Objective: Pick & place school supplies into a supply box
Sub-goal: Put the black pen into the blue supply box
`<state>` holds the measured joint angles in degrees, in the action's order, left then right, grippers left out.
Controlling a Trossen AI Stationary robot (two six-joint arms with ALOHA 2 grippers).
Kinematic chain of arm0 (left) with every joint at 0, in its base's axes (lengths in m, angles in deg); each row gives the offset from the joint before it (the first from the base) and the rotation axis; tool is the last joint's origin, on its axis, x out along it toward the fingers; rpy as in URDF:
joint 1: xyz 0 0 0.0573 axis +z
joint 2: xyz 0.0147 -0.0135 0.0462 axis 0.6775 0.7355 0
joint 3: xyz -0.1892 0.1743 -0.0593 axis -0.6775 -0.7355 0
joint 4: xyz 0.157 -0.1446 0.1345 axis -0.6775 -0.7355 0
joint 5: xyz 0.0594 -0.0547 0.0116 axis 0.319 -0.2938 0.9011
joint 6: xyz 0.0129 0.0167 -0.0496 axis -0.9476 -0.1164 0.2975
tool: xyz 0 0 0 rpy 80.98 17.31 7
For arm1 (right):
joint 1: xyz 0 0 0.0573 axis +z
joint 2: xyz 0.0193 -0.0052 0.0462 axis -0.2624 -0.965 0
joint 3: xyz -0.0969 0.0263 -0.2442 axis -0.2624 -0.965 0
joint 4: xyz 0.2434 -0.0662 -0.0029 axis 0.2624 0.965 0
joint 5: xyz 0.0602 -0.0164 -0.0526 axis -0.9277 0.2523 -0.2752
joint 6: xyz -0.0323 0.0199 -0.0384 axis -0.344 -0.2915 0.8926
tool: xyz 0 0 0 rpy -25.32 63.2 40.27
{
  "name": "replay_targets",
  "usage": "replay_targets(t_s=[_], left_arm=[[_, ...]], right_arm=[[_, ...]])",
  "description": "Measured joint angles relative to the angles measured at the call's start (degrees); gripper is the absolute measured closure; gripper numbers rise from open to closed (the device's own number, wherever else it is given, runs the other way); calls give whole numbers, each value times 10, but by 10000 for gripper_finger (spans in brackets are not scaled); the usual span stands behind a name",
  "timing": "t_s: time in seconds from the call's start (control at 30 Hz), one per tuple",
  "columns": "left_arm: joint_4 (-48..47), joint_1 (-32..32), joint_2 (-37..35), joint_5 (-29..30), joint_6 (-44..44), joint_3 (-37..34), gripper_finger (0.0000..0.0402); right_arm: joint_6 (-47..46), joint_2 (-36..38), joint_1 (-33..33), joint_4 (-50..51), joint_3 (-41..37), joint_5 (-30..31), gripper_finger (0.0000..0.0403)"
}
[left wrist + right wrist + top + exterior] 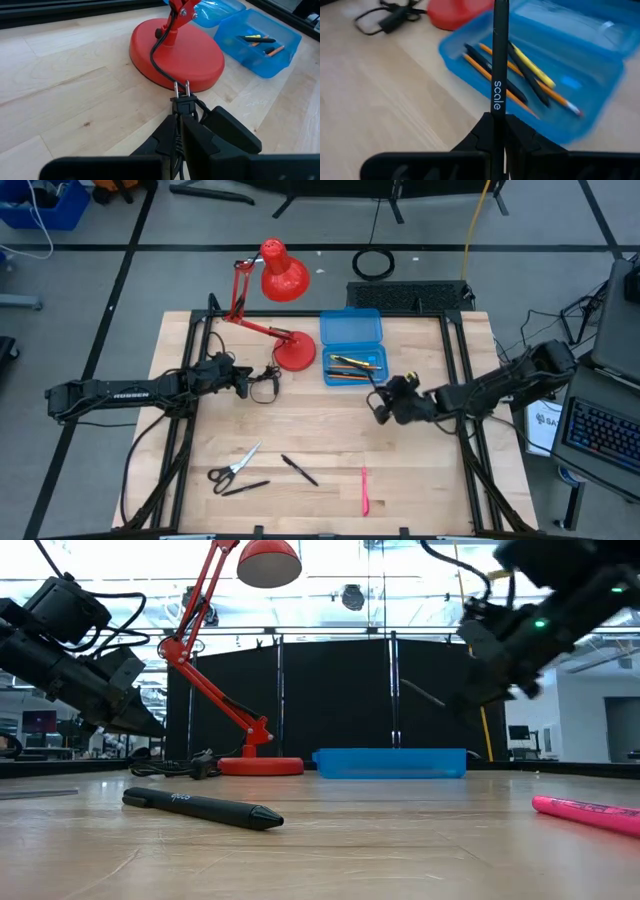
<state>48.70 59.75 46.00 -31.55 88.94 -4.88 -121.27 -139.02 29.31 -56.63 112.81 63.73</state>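
Beside the open blue box, right gripper clamped on a black pen; box holds pencils and a yellow marker. Left gripper closed and empty near the lamp plug. Scissors, two pens and pink pen lie at table front.

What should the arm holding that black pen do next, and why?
Probably carry it a little farther over the open blue pencil case and lower it. The right gripper is shut on the black pen, whose tip already points over the tray, where pencils lie.
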Motion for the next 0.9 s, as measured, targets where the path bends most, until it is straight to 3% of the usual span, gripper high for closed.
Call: replay_targets(t_s=[0.3,0.9], left_arm=[[-1,0,0,0,-4,0,371],[-1,0,0,0,-5,0,371]], right_arm=[[191,0,-113,-126,0,-85,391],[440,0,-237,-162,3,-209,391]])
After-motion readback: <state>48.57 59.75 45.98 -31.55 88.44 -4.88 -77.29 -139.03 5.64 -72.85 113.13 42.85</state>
